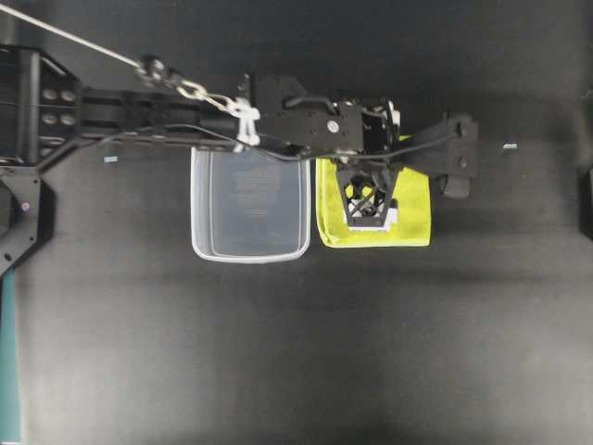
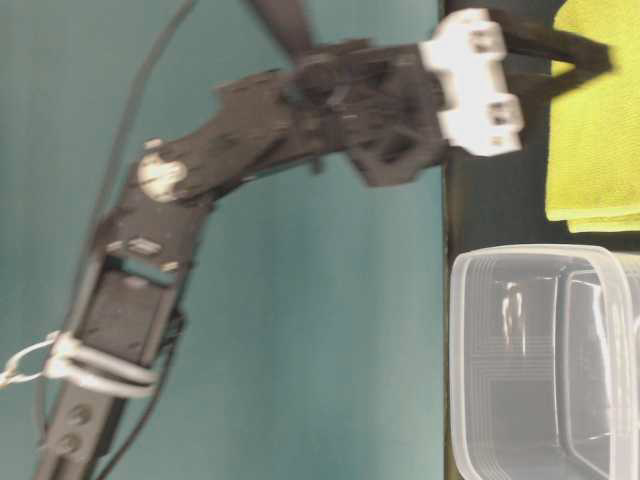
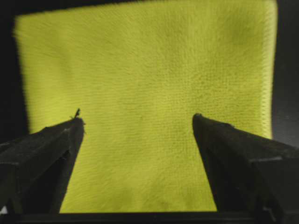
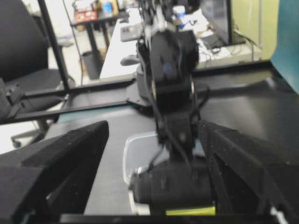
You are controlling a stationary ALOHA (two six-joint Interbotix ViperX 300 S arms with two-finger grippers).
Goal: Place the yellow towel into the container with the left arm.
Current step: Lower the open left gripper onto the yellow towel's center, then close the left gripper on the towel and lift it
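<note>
Left gripper [image 3: 138, 121]: black fingers spread apart above the bright yellow-green microfibre towel [image 1: 412, 209]
Right gripper [image 4: 152, 135]: spread apart
Translucent clear plastic tub [image 1: 248, 252]: just left of towel

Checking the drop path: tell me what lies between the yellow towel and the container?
Only a bare strip of black table separates yellow towel from container, overhead view.

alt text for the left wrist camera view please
A bright yellow towel lying flat on a dark table fills most of the frame. The left gripper is over it, its two black fingers spread wide apart and holding nothing.
</note>
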